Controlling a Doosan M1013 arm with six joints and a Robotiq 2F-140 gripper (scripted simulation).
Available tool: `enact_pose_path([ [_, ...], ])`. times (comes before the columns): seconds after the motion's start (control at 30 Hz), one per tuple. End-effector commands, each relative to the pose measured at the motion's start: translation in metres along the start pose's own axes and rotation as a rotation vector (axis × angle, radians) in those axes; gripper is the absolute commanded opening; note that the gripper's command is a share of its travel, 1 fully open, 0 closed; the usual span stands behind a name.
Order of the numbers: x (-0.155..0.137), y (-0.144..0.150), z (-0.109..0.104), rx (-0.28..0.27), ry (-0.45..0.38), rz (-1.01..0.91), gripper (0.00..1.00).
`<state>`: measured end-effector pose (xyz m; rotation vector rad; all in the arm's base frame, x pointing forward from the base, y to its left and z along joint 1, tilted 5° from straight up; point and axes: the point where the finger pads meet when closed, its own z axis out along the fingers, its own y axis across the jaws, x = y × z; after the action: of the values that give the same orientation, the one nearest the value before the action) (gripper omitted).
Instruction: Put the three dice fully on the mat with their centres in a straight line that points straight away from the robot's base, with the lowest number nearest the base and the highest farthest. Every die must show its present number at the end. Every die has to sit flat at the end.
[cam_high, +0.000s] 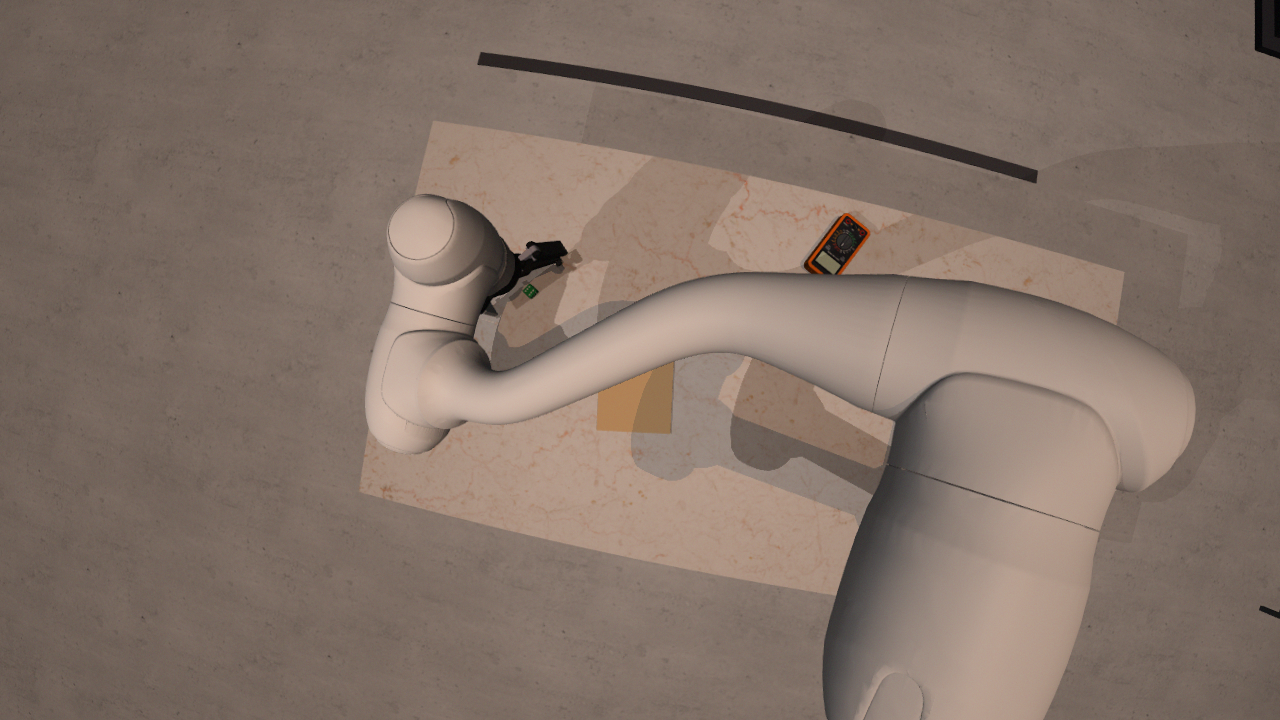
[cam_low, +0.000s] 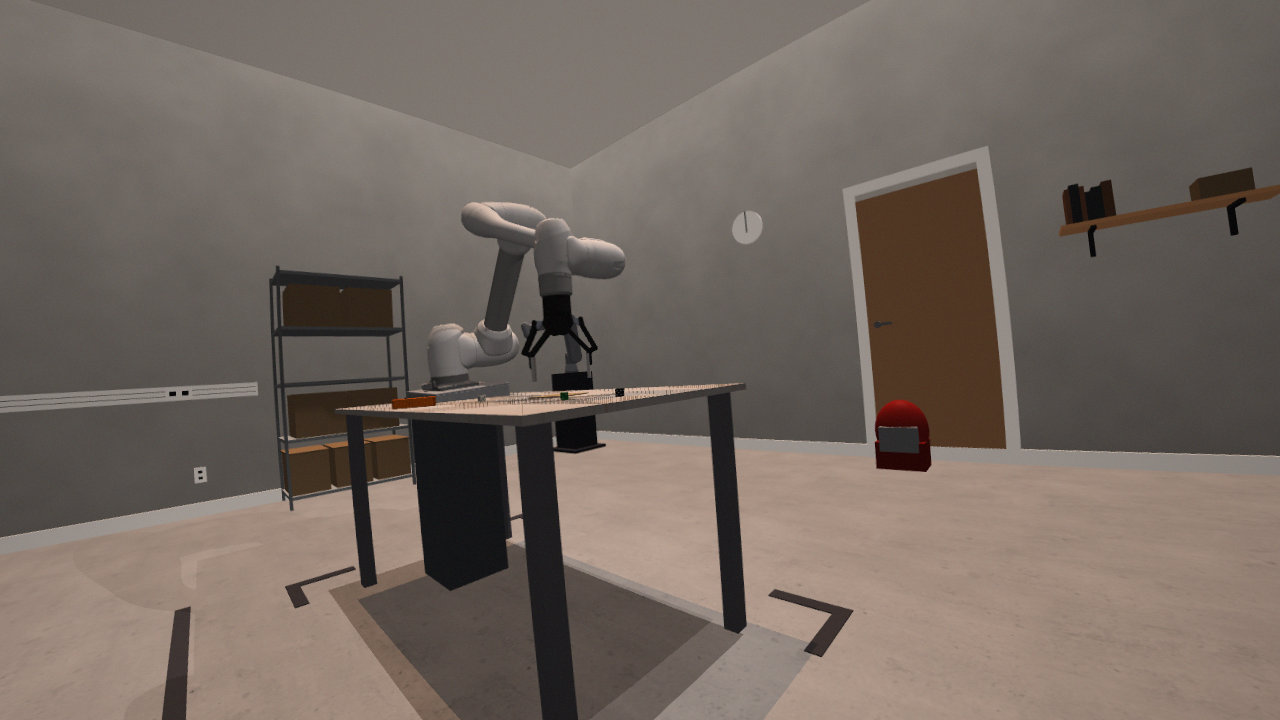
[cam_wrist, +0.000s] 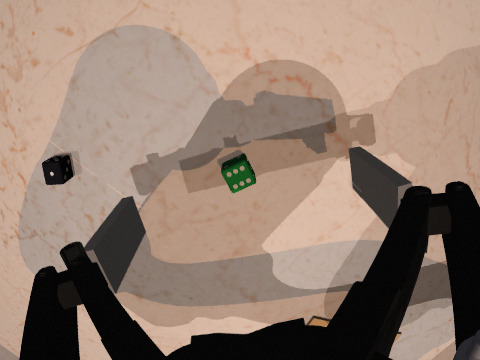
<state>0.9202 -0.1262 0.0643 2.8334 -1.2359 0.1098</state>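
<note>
A green die (cam_wrist: 238, 175) with several white pips on top lies flat on the marble table top, straight below my gripper (cam_wrist: 243, 192). The gripper hangs above it, wide open and empty, with a finger on either side. The die also shows in the top view (cam_high: 529, 291) and in the exterior view (cam_low: 564, 393). A black die (cam_wrist: 58, 168) lies further left in the wrist view, and near the table's far edge in the exterior view (cam_low: 618, 391). The orange mat (cam_high: 637, 402) lies mid-table, partly under the arm. I see no third die.
An orange multimeter (cam_high: 837, 243) lies on the table near its far side. The arm's long link crosses over the middle of the table. The table edges are close to the gripper on the left side in the top view.
</note>
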Motion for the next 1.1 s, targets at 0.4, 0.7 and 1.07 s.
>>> enact_pose_path([
  [0.4, 0.007, -0.027, -0.002, 0.001, 0.001, 0.000, 1.00],
  [0.7, 0.027, -0.104, -0.002, 0.001, 0.001, 0.000, 1.00],
  [1.07, 0.038, -0.148, -0.002, 0.001, 0.001, 0.000, 1.00],
])
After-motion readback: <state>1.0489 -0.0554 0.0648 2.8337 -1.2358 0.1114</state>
